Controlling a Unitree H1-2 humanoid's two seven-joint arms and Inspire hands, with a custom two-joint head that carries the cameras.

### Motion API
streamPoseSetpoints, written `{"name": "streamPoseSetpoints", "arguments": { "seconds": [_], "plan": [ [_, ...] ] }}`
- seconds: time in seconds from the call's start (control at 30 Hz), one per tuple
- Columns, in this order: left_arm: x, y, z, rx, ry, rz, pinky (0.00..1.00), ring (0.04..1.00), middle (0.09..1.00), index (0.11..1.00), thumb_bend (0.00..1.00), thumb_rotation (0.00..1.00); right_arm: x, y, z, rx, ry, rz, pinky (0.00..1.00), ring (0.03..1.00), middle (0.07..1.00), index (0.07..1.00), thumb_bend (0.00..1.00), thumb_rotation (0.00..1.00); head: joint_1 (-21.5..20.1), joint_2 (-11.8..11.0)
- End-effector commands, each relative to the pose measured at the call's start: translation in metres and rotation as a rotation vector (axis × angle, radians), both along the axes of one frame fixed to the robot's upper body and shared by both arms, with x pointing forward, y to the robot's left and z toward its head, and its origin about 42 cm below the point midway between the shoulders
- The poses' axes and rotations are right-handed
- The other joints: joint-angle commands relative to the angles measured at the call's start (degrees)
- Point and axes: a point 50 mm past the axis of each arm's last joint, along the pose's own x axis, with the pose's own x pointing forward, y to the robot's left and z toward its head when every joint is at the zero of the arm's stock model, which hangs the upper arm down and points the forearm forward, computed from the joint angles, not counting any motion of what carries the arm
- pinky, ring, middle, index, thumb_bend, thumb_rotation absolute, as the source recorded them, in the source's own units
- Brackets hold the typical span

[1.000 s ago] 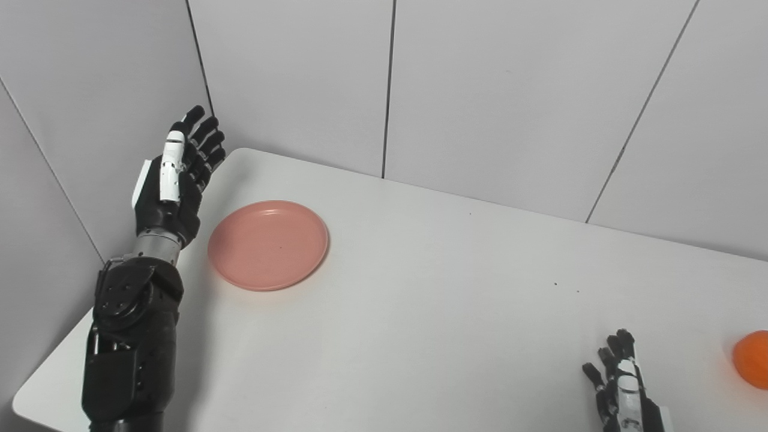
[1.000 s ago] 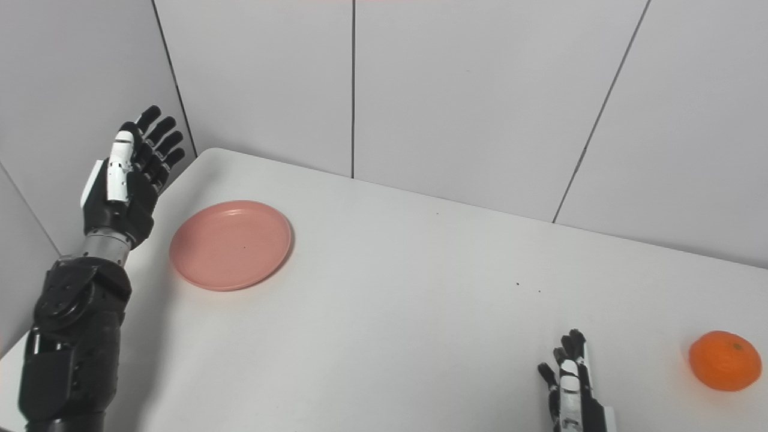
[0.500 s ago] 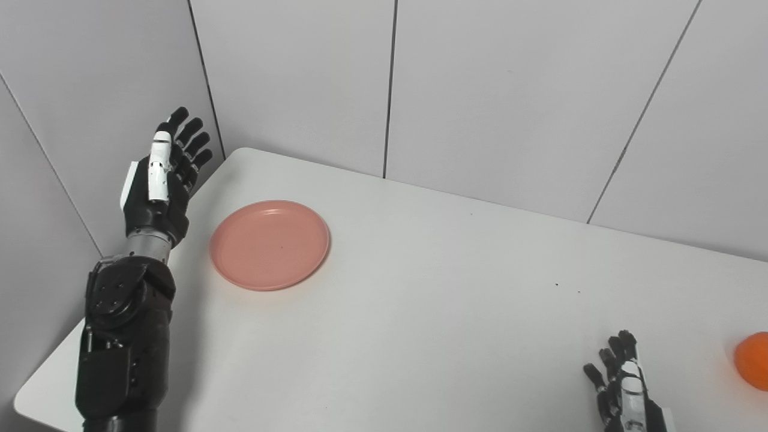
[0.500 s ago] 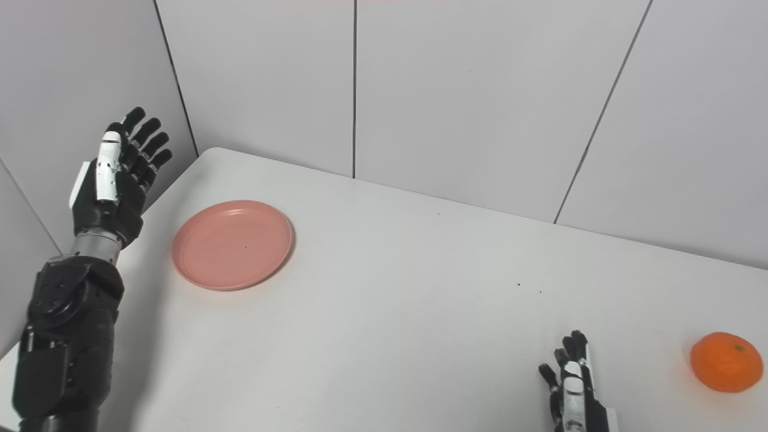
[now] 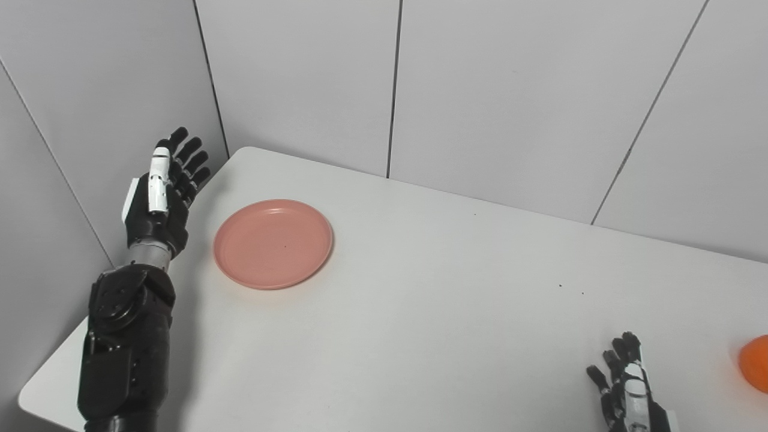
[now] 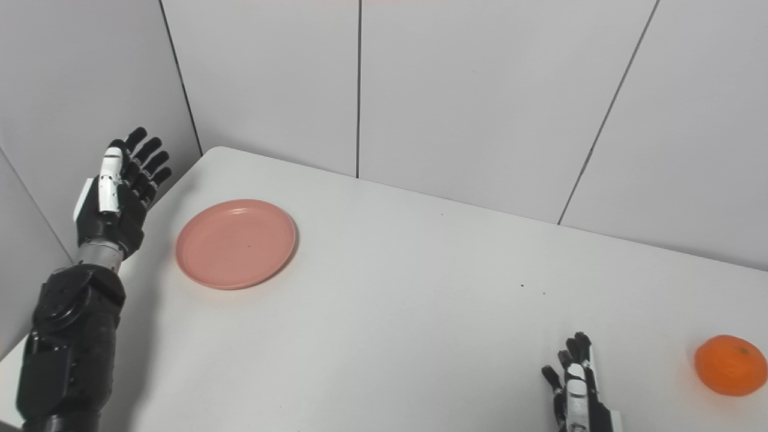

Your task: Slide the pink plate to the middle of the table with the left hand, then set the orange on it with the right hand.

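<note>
The pink plate [image 5: 273, 243] lies flat on the white table [image 5: 432, 312] near its far left corner. My left hand [image 5: 162, 195] is raised to the left of the plate, open with fingers spread, clear of the rim and holding nothing. The orange [image 6: 730, 365] rests on the table at the far right, cut by the frame edge in the left eye view. My right hand [image 6: 577, 390] sits low at the bottom edge, open, fingers up, well left of the orange.
Grey panelled walls [image 5: 480, 90] close in the table's back and left sides, and the left hand is close to the left wall. The table's front left corner [image 5: 27, 399] is rounded. A few small dark specks [image 5: 561, 285] mark the surface.
My left hand has drawn back a little to the left and lower, away from the plate. The view has shifted slightly. The plate, the orange and my right hand stay put.
</note>
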Motion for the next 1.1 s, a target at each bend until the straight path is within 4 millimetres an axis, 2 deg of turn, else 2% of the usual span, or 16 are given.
{"name": "streamPoseSetpoints", "arguments": {
  "seconds": [0.0, 0.2, 0.5, 1.07],
  "plan": [
    [0.003, 0.005, 0.016, 0.028, -0.077, 0.003, 0.92, 0.916, 0.918, 0.901, 0.30, 1.00, 0.001, -0.002, 0.006, 0.010, -0.032, 0.000, 1.00, 1.000, 1.000, 1.000, 0.17, 1.00, 0.1, 0.0],
    [0.004, 0.013, 0.005, 0.022, -0.043, 0.006, 0.93, 0.930, 0.929, 0.912, 0.32, 1.00, 0.001, -0.004, 0.006, 0.002, -0.042, -0.006, 1.00, 1.000, 1.000, 1.000, 0.16, 1.00, 0.2, 0.0],
    [0.005, 0.023, -0.018, -0.035, -0.006, -0.015, 0.94, 0.933, 0.931, 0.922, 0.29, 1.00, 0.001, -0.004, 0.006, 0.013, -0.035, 0.001, 1.00, 1.000, 1.000, 1.000, 0.16, 1.00, 0.3, -0.1],
    [0.002, 0.023, -0.045, -0.078, 0.026, -0.033, 0.97, 0.948, 0.945, 0.926, 0.31, 1.00, 0.001, -0.006, 0.006, 0.020, -0.036, -0.001, 1.00, 1.000, 1.000, 1.000, 0.19, 1.00, 0.7, 0.1]
  ]
}}
